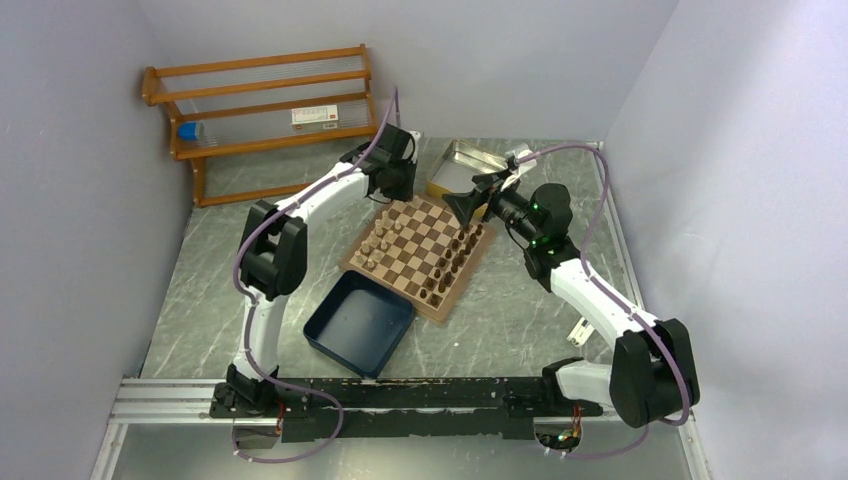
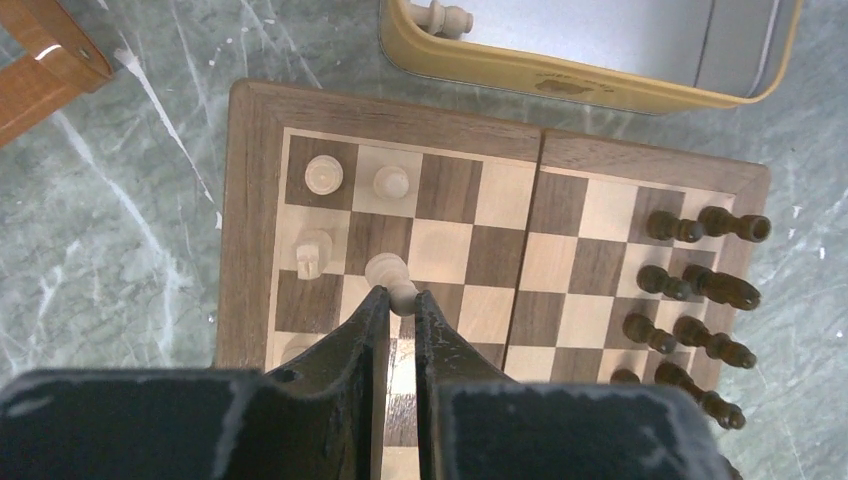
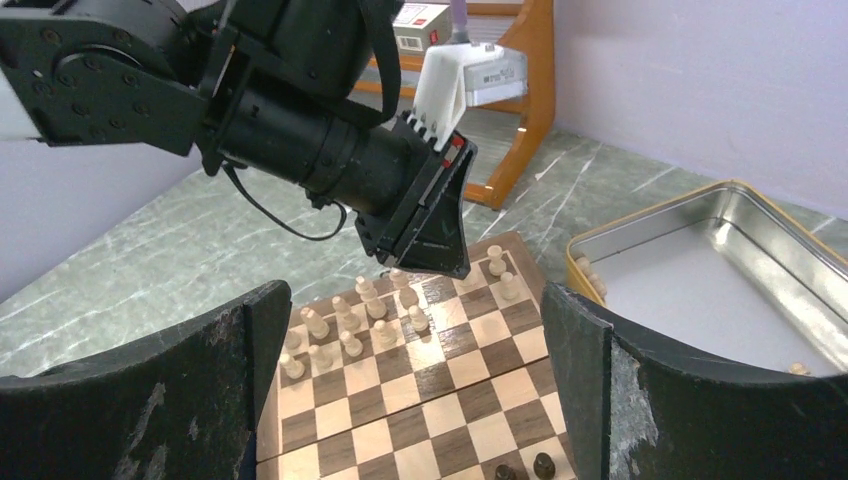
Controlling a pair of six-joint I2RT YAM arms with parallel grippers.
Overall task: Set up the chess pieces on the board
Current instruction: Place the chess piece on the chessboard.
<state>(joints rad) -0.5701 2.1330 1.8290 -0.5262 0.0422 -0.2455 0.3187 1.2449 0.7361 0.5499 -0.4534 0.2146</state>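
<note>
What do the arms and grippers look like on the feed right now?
The left arm and right arm have white links, bulky black joints and purple cables. Green lights show on the right one. The left gripper and right gripper are black, with white scuffs on the fingers.

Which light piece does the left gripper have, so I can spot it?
Find the board, tan-piece end, near the tin. Among the tan pieces standing free there, the light piece is the one pinched between the left gripper's fingertips.
</note>
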